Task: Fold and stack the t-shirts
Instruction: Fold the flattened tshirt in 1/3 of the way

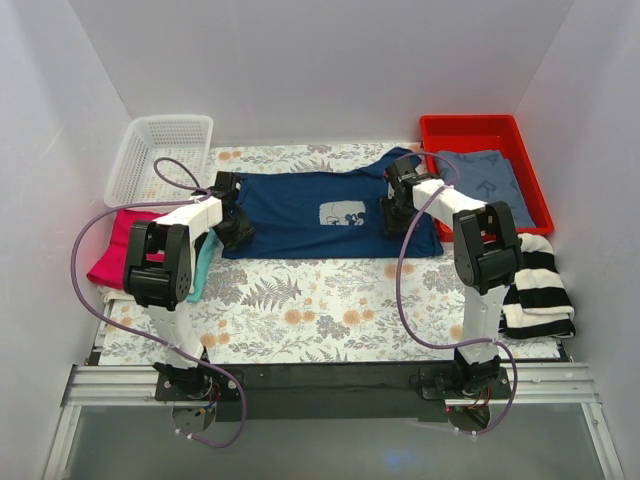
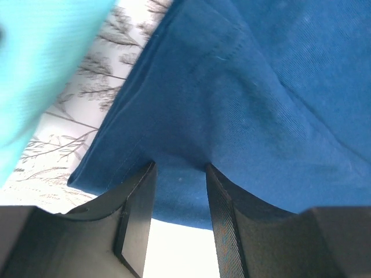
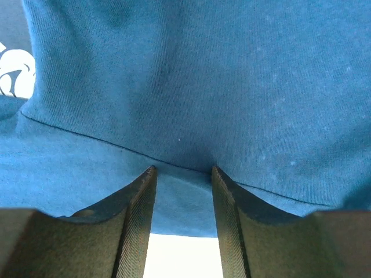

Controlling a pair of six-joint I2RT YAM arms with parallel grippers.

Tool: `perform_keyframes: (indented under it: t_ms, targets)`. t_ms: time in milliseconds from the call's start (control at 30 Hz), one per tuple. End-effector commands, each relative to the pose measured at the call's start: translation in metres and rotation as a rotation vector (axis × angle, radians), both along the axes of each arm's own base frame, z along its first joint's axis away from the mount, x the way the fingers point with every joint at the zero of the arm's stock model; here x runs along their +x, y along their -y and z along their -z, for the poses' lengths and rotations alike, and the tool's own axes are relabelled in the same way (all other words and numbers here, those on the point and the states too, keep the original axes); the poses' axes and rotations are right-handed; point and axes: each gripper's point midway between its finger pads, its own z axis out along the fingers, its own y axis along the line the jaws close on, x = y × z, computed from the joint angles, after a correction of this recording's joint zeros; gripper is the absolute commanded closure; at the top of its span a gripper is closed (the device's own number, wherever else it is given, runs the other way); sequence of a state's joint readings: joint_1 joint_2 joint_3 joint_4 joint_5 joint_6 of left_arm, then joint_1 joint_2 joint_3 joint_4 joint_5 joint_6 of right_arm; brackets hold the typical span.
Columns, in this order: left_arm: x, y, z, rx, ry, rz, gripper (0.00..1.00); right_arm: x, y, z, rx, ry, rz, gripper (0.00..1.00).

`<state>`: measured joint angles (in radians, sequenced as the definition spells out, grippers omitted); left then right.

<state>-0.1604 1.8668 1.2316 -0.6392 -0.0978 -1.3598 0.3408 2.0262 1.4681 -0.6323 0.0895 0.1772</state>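
The navy t-shirt (image 1: 300, 215) lies as a wide folded band across the back of the floral table cover (image 1: 300, 300), its pale-blue print (image 1: 345, 214) facing up. My left gripper (image 1: 238, 225) is at its left end and my right gripper (image 1: 395, 205) at its right end. In the left wrist view the left gripper (image 2: 179, 168) is open, its tips against the navy t-shirt (image 2: 243, 104), whose hem crosses the gap unpinched. The right gripper (image 3: 182, 169) is likewise open, with the navy t-shirt (image 3: 203, 87) across its tips. A teal t-shirt (image 2: 40, 69) lies beside the left gripper.
A red-pink t-shirt (image 1: 115, 245) and the teal t-shirt (image 1: 205, 262) lie at the left edge under the left arm. A white basket (image 1: 160, 150) stands back left. A red bin (image 1: 475, 130) back right holds a grey-blue shirt (image 1: 490, 180). A black-and-white striped garment (image 1: 540, 285) lies at right.
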Motion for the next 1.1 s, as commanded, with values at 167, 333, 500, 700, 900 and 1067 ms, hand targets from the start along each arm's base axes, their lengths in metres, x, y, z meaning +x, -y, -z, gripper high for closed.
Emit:
perform_keyframes:
  t_ms: [167, 333, 500, 700, 900, 1067]
  targets:
    - [-0.083, -0.073, 0.029, 0.265, -0.242, -0.19, 0.58, -0.056, -0.005, 0.011, 0.087, -0.11, -0.023, 0.54]
    - [-0.106, -0.089, 0.029, 0.299, -0.287, -0.226, 0.58, -0.085, -0.009, 0.008, 0.11, -0.136, -0.061, 0.55]
    - [-0.109, -0.093, 0.022, 0.318, -0.299, -0.231, 0.57, -0.099, 0.004, -0.001, 0.062, -0.128, -0.042, 0.56]
    - [-0.088, -0.08, 0.008, 0.234, -0.214, -0.223, 0.57, -0.091, 0.01, -0.03, 0.05, -0.03, -0.019, 0.57]
    - [-0.071, -0.077, -0.002, 0.222, -0.178, -0.207, 0.57, -0.085, 0.029, -0.064, -0.008, 0.096, 0.041, 0.52]
    - [-0.068, -0.073, -0.002, 0.2, -0.169, -0.201, 0.57, -0.119, 0.044, -0.047, -0.047, 0.026, 0.069, 0.53]
